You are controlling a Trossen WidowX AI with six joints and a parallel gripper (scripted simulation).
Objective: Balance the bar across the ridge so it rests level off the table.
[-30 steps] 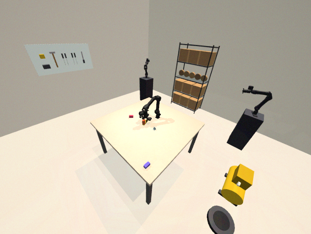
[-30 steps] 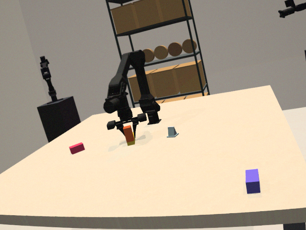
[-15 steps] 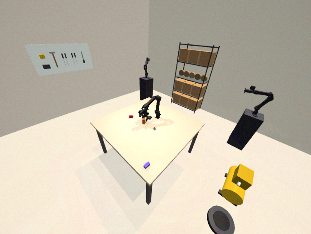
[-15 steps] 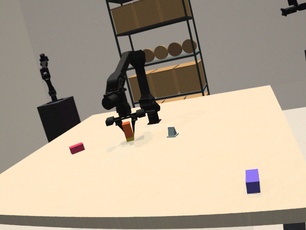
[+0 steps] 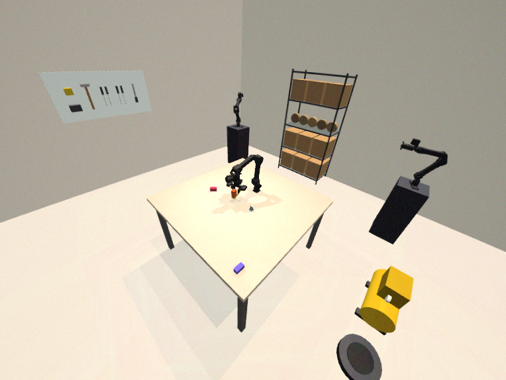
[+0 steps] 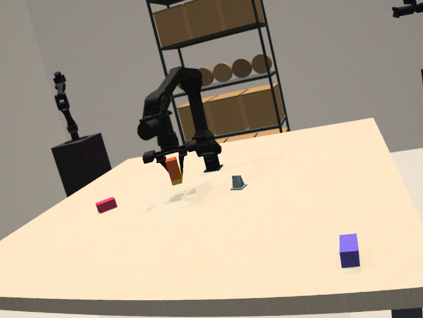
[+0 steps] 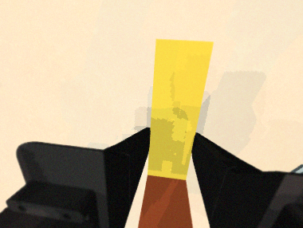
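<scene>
bar (image 5: 234, 193) (image 6: 173, 170) (image 7: 175, 108): yellow, orange-red upright end, gripped, raised | ridge (image 5: 251, 209) (image 6: 237, 181) (image 7: 299, 170): blue-grey, upright, apart

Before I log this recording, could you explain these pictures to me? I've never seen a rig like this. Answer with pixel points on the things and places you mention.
The machine is one black robot arm (image 5: 258, 173) (image 6: 196, 102), bolted to a table (image 5: 245, 245) (image 6: 205, 266). One picture looks down from high in the room, one looks across the tabletop, and one looks along the gripper (image 5: 236, 190) (image 6: 174, 170) (image 7: 171, 135) from the arm's wrist.

On the table are a red block (image 5: 213, 189) (image 6: 106, 205), a purple block (image 5: 238, 267) (image 6: 349, 251) and a small grey-blue ridge (image 5: 251, 208) (image 6: 237, 181). The gripper's fingers hold a yellow and orange bar (image 5: 234, 193) (image 6: 173, 169) (image 7: 175, 88) above the table.
</scene>
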